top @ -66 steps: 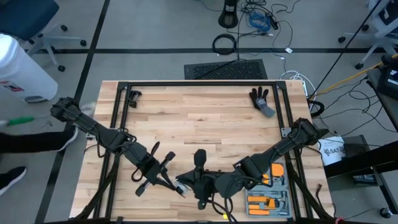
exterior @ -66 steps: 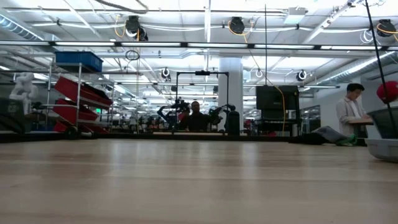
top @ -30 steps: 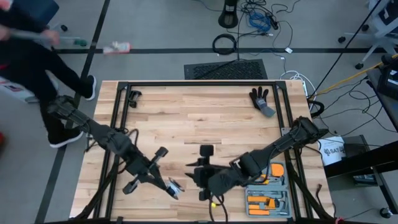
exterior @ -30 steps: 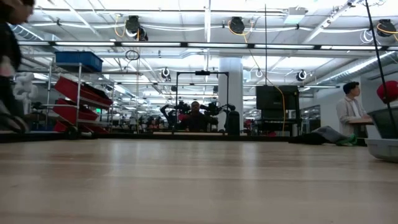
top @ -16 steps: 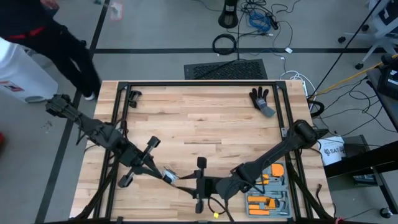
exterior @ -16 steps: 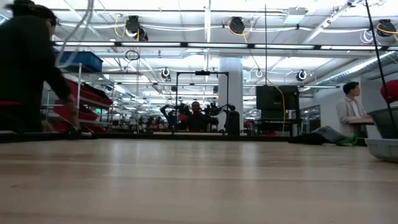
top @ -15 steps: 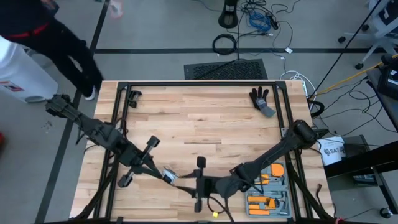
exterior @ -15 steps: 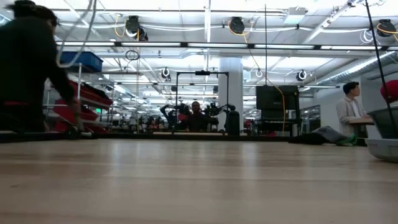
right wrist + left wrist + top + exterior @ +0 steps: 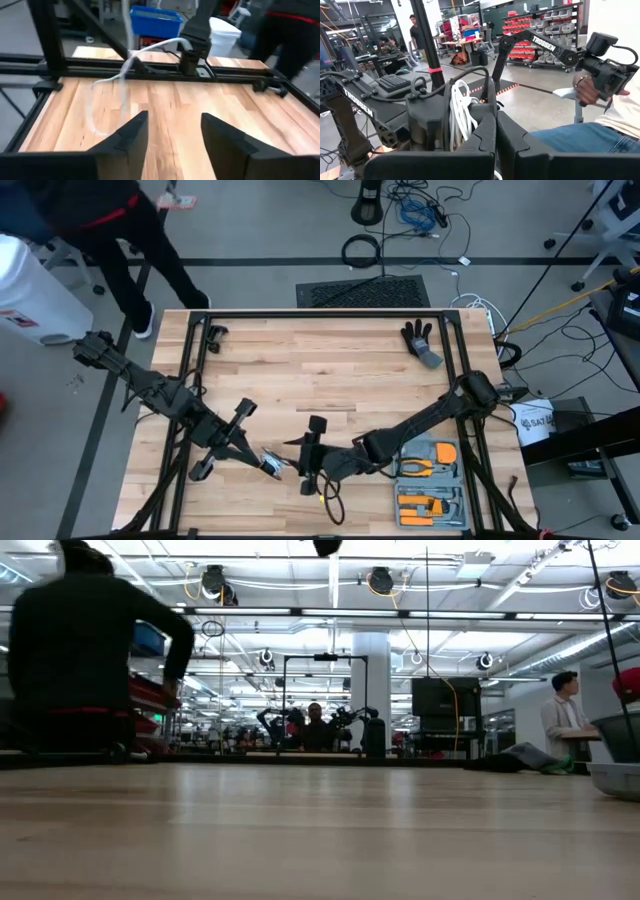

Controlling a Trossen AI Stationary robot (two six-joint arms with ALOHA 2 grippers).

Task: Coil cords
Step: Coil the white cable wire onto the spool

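The white cord [image 9: 127, 65] hangs from my left gripper [image 9: 495, 132], which is shut on it above the table's near left part; from above it shows as a small white bunch [image 9: 272, 465]. Loops of it [image 9: 461, 117] stand just past the left fingertips against a dark round shape, which I cannot tell to be the reel. My right gripper [image 9: 170, 132] stands open a short way to the right of that bunch [image 9: 298, 465], pointing at it, with nothing between its fingers. My left gripper pinches the white cord between its two shut fingers, which point about level. The cord leaves the fingertips [image 9: 182, 44], arcs sideways and drops in a slack loop [image 9: 100, 112] toward the table. The fingers hide the place of contact itself.
A black glove [image 9: 420, 340] lies at the far right of the table. A tray of orange-handled tools [image 9: 430, 480] sits at the near right, under the right arm. A black frame [image 9: 320, 315] rims the table. A person [image 9: 100, 220] stands beyond the far left corner.
My right gripper has come down. My left gripper has drawn back a little toward the table's left, still shut on the cord. The person has walked along the far left.
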